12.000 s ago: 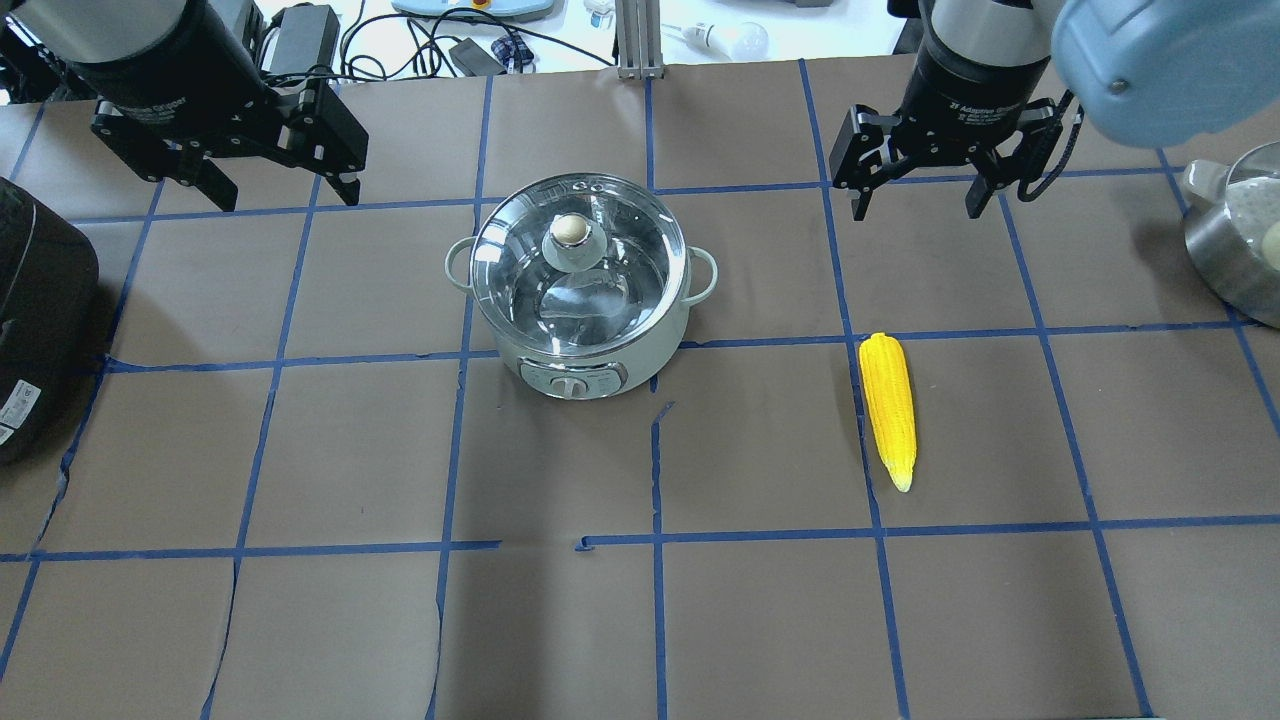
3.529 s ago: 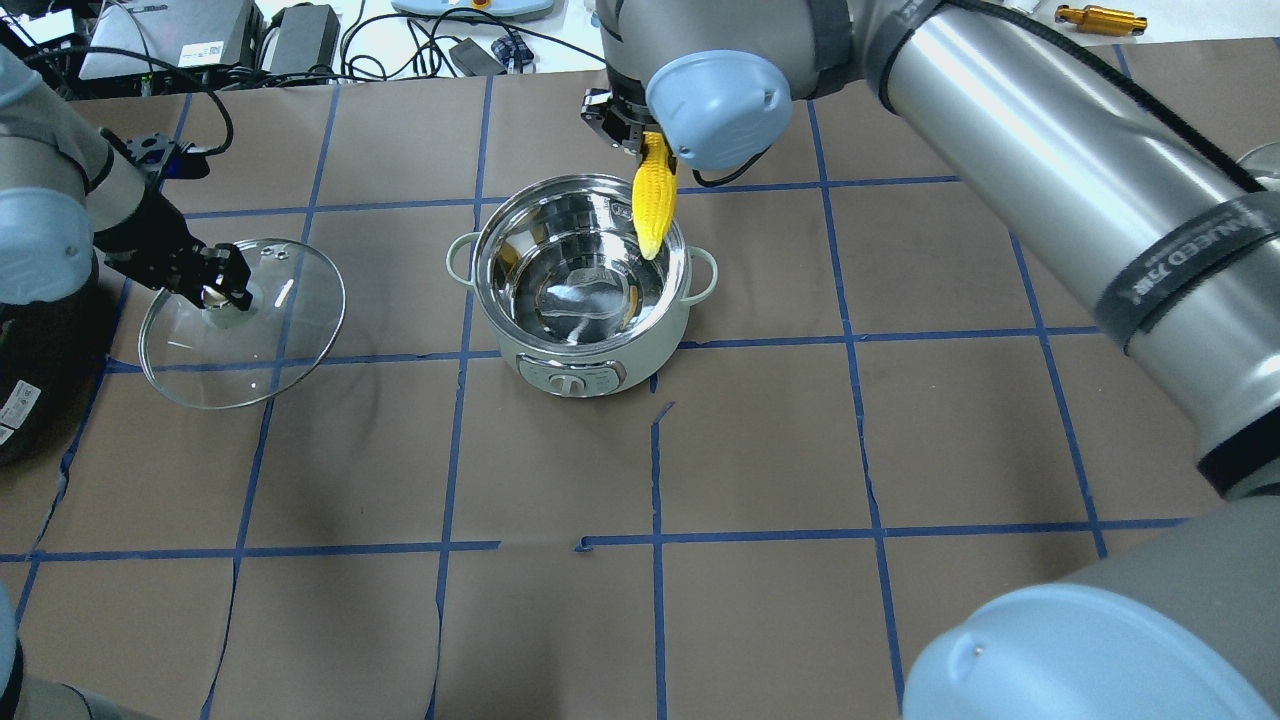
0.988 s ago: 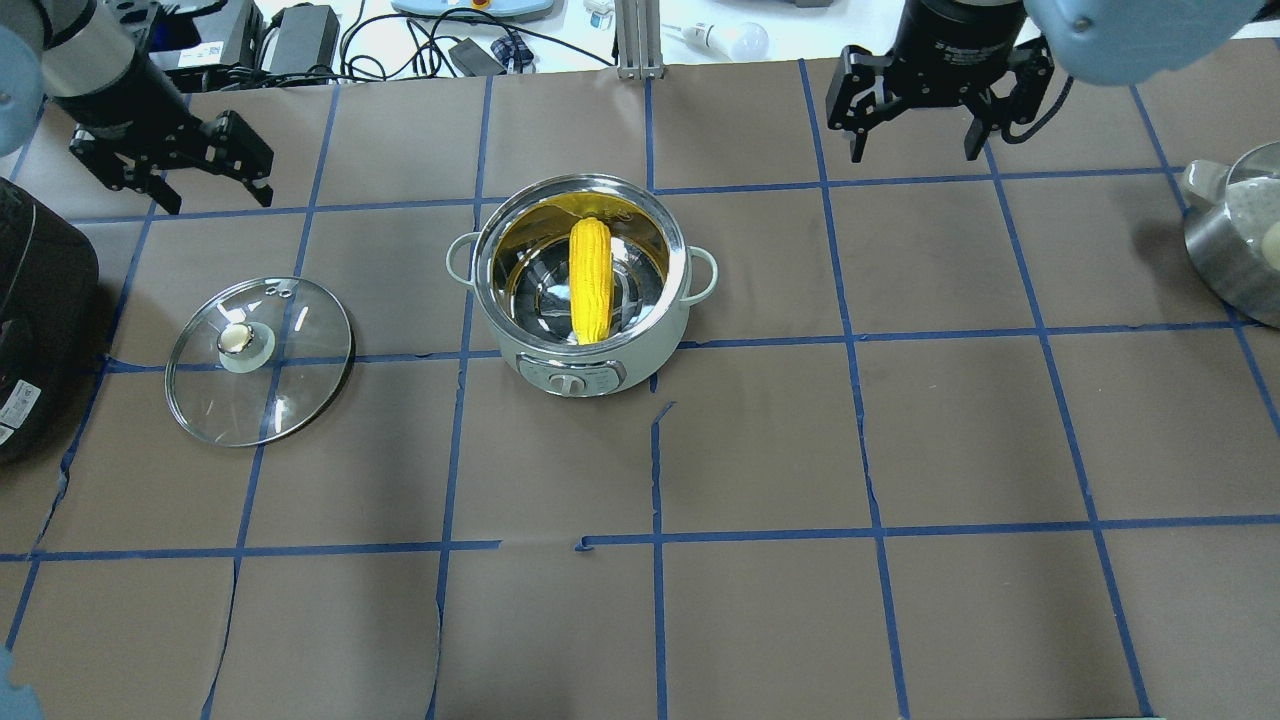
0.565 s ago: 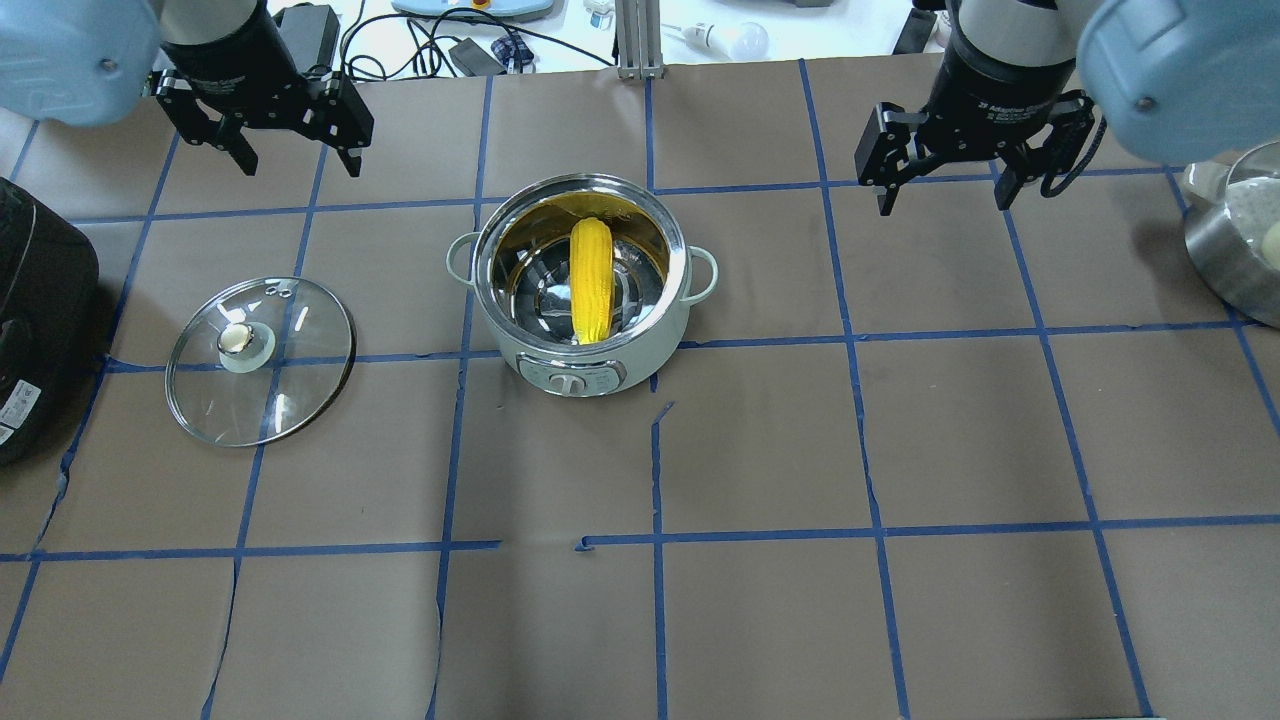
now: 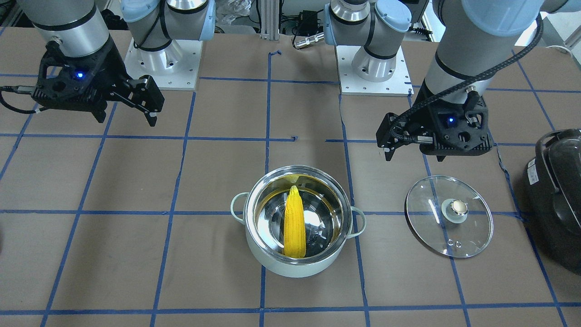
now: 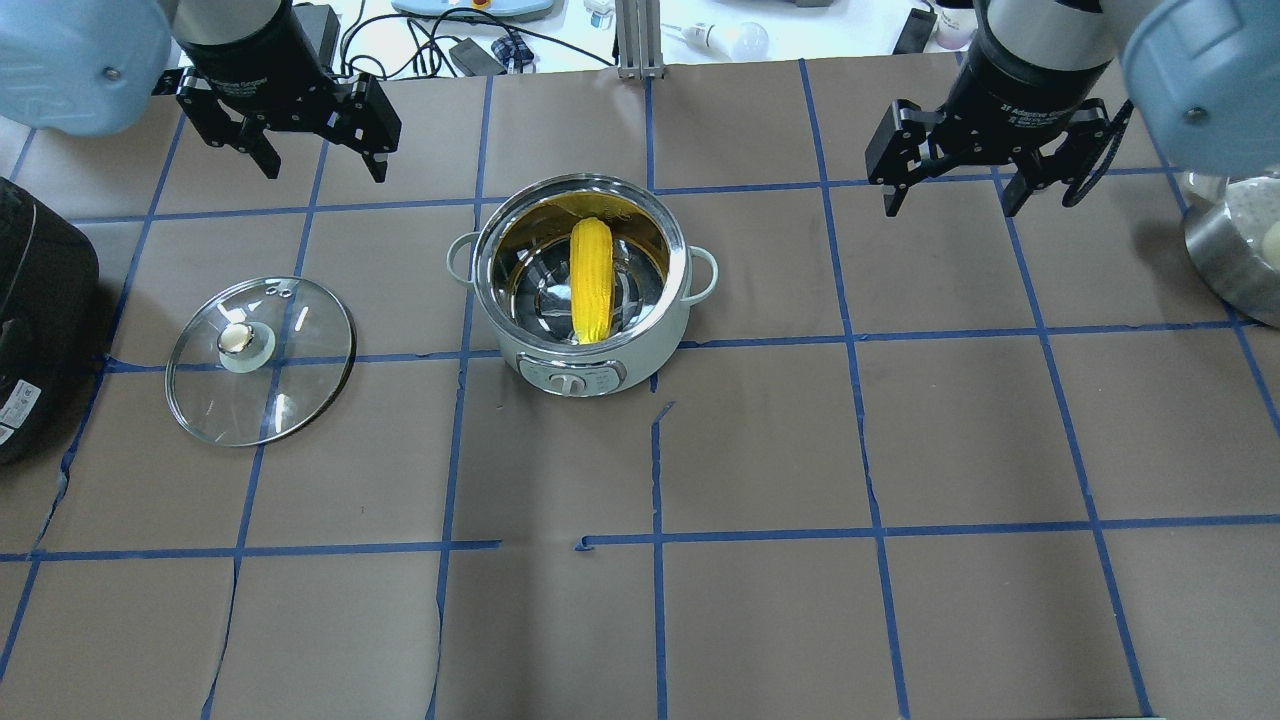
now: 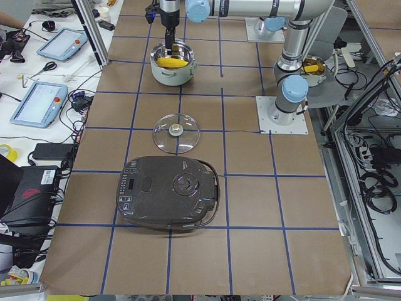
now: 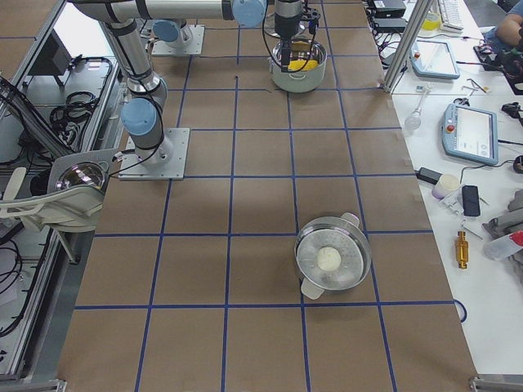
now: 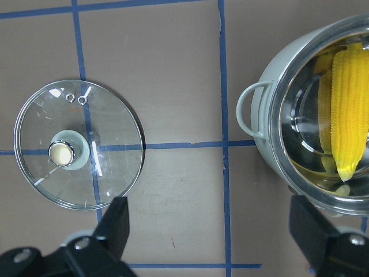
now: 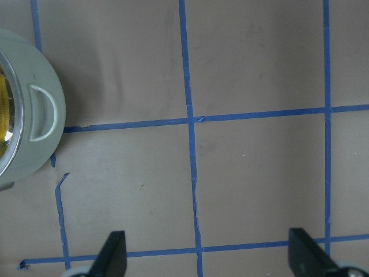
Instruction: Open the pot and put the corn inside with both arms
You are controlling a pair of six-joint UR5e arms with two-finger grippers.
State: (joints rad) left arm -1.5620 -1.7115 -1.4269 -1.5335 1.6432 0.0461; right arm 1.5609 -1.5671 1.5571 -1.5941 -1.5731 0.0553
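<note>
Two sets of jaws spread wide, gripping nothing: left arm (image 6: 250, 40) and right arm (image 6: 1040, 60) hang above the worktop (image 6: 800, 600). Corn (image 6: 590, 278) lies inside the open pot (image 6: 655, 345), midway between the side edges; lid (image 6: 290, 370) flat toward the left edge, apart from the pot.

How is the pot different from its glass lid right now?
The pot is pale mint outside and shiny steel inside, while the lid is clear glass with the blue tape showing through it. The pot stands deep with the corn lying inside; the lid lies flat and holds nothing. The pot has two loop handles on its sides; the lid has one knob in its middle. Both are round and sit apart on the table.
</note>
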